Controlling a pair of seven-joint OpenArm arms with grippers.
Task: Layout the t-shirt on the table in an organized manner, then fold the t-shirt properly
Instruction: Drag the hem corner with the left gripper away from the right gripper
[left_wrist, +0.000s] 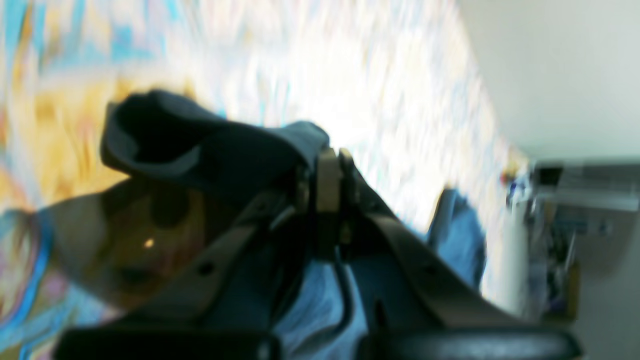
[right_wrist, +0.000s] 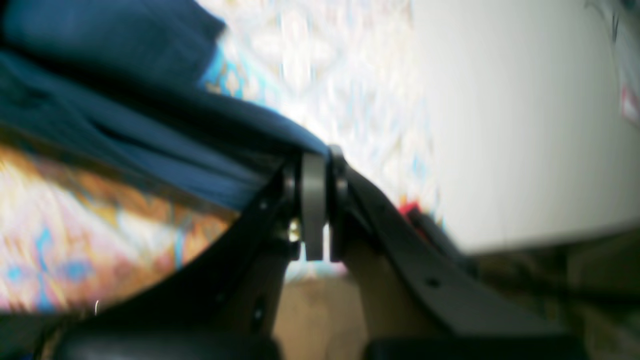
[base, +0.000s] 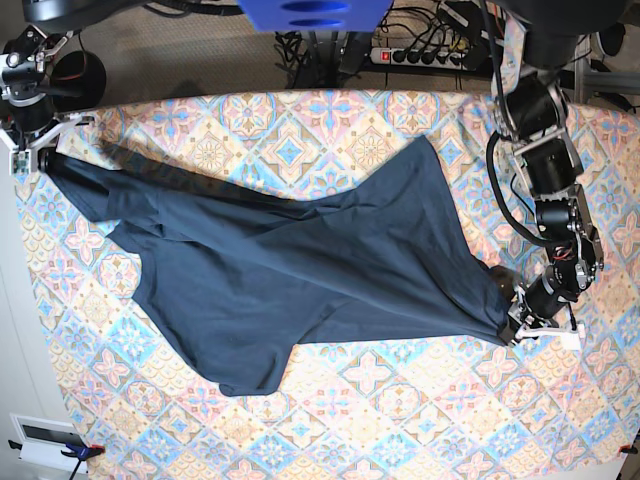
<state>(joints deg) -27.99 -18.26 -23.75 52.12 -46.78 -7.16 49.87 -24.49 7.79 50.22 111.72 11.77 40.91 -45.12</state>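
The dark navy t-shirt (base: 300, 270) lies stretched slantwise across the table (base: 400, 400), rumpled, with folds running from upper left to lower right. My left gripper (base: 512, 330) is low at the table's right side, shut on the shirt's lower right corner. In the left wrist view its fingertips (left_wrist: 332, 157) pinch a bunched fold of the t-shirt (left_wrist: 210, 145). My right gripper (base: 45, 158) is at the far left corner, shut on the shirt's other end. The right wrist view shows its jaws (right_wrist: 320, 155) closed on the taut t-shirt (right_wrist: 125, 125).
A power strip with cables (base: 420, 55) lies on the floor behind the table, beside a blue part (base: 310, 12) of the robot's stand. The table's left edge runs along a pale floor strip, with a white box (base: 45, 440) at the lower left corner.
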